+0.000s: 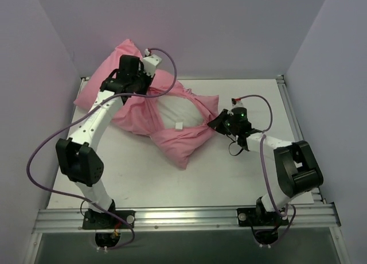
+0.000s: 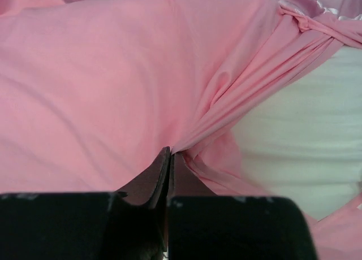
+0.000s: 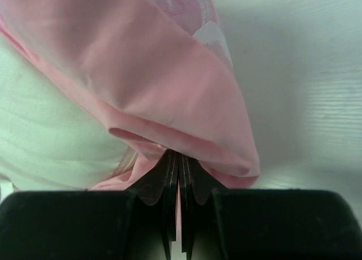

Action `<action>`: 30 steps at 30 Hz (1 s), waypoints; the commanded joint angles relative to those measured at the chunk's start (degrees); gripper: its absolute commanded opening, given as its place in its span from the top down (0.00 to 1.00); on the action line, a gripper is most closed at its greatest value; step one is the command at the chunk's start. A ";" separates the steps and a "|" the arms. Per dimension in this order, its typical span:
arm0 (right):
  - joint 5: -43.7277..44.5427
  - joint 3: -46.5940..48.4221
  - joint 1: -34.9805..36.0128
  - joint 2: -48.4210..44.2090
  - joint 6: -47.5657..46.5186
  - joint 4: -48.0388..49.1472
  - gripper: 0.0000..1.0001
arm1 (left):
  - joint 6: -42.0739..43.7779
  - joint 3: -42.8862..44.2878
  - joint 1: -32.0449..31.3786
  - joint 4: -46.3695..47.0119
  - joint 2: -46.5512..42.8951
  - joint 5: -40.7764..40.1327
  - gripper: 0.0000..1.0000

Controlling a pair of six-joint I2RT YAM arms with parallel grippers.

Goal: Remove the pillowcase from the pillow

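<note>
— The left gripper (image 2: pixel 169 154) is shown pressed together on a fold of the pillowcase (image 2: pixel 102 85). Pink cloth is drawn into tight creases that fan out from the fingertips.

— And the right gripper (image 3: pixel 180 157)?

— It is likewise clamped on pink fabric, at a rolled edge of the case on the pillow's right end. A sliver of cloth is visible between the closed jaws.

— Where is the case found?

— It is spread from the far left corner of the table (image 1: pixel 189 183) toward the middle. One bunched mass is pushed up against the back wall, a twisted band is pulled across the top, and a loose flap is draped toward the near side. The shiny patterned face is glimpsed only at the edges; the matte side is mostly turned outward.

— Is the pillow (image 1: pixel 175 110) exposed?

— Partly. A white patch is framed between the pink folds at the centre, with a small white tag (image 1: pixel 179 125) at its near edge. The rest is covered.

— What surrounds it?

— Pale table surface is seen to the right and front, and purple cables (image 1: pixel 34 155) are looped along both arms.
</note>
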 commanded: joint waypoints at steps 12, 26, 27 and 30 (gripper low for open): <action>0.35 3.74 8.77 1.87 3.32 -1.25 1.00 | 5.63 -0.54 -2.22 -0.16 -4.12 3.19 0.15; -0.10 5.59 8.86 -0.59 5.95 -2.13 1.00 | 10.72 -3.24 -18.68 -4.41 -2.21 -1.61 0.45; -0.27 5.59 8.78 -0.59 6.13 -1.78 1.00 | 11.77 -3.68 -18.68 -3.88 -1.50 -3.28 0.40; -0.71 5.59 8.77 -0.33 6.39 -1.34 1.00 | 14.06 -5.09 -19.04 -1.33 0.79 -4.70 0.38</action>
